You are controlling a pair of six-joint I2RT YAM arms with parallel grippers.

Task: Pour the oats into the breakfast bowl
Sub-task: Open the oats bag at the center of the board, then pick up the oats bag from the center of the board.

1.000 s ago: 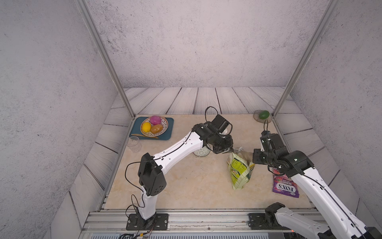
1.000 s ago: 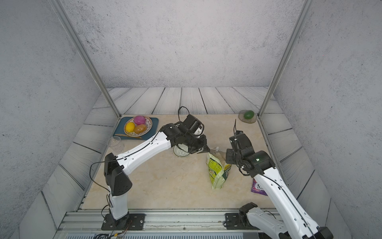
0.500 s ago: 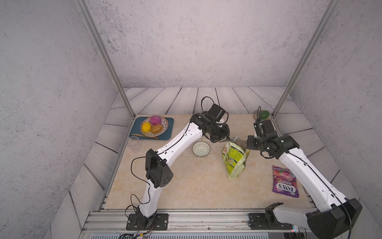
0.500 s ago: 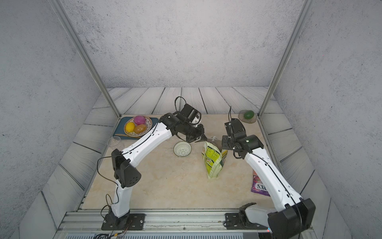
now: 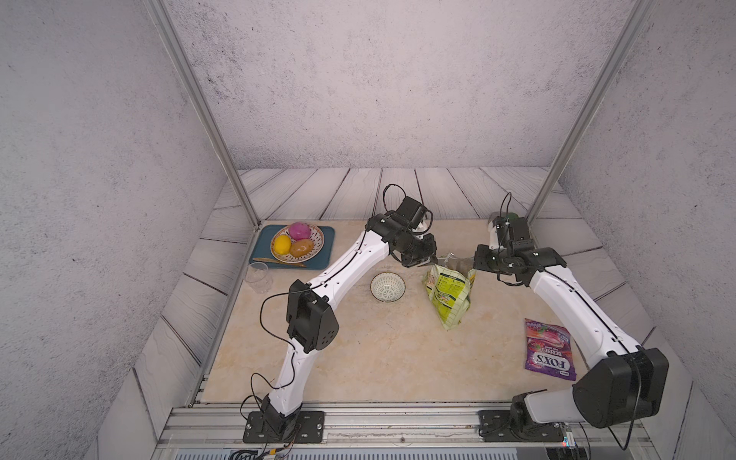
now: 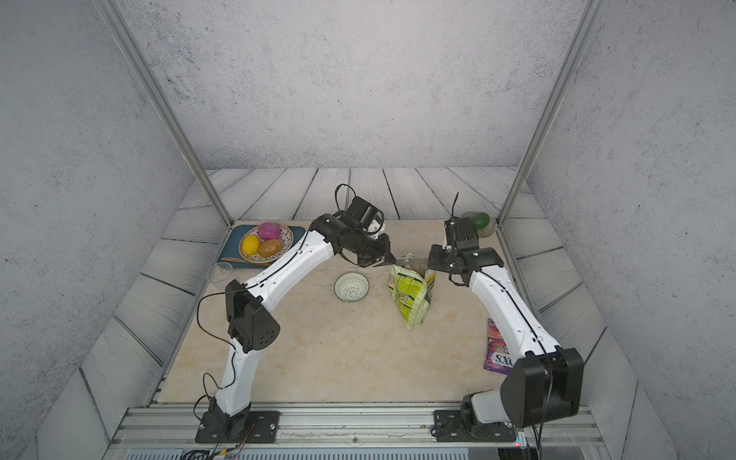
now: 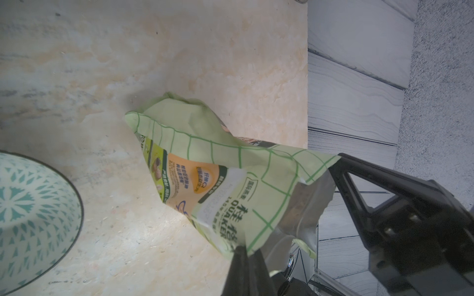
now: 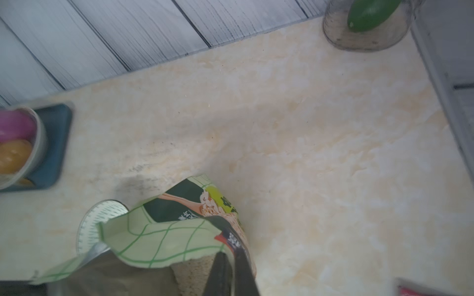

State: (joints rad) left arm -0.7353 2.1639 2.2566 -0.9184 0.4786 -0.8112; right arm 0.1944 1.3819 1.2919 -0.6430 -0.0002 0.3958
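Top views both show a marble-look table (image 5: pixel 378 358) with two white arms reaching in from its near edge and meeting over the middle. Between them the oat bag (image 5: pixel 450 294) (image 6: pixel 410 296), yellow-green with a grid print, hangs upright with its mouth spread open and its lower end above the tabletop.

The left gripper (image 5: pixel 428 263) (image 6: pixel 384 261) is at one top corner of the bag. In the left wrist view its jaws (image 7: pixel 243 256) are closed tight on the bag's rim (image 7: pixel 218 179).

The right gripper (image 5: pixel 476 261) (image 6: pixel 431 263) is at the opposite top corner. In the right wrist view its jaws (image 8: pixel 228 258) stand only a narrow gap apart against the bag's edge (image 8: pixel 159 238), and whether they pinch it cannot be told.

A blue tray (image 5: pixel 318 255) carrying a fruit dish (image 5: pixel 314 239) sits at the far corner on the left arm's side. A purple FOX'S bag (image 5: pixel 549 350) lies flat on the right arm's side, well apart from the rest.

The breakfast bowl (image 5: pixel 387 286) (image 6: pixel 351 287) (image 7: pixel 33 210) (image 8: pixel 102 212) rests on the table just beside the oat bag. It is not touching the bag and sits low and near the left gripper.

A clear glass cup (image 5: pixel 258 275) stands at the table's edge, near the tray.

The oats (image 8: pixel 195 266) show as pale flakes inside the open bag mouth, just beside the right gripper's fingers.
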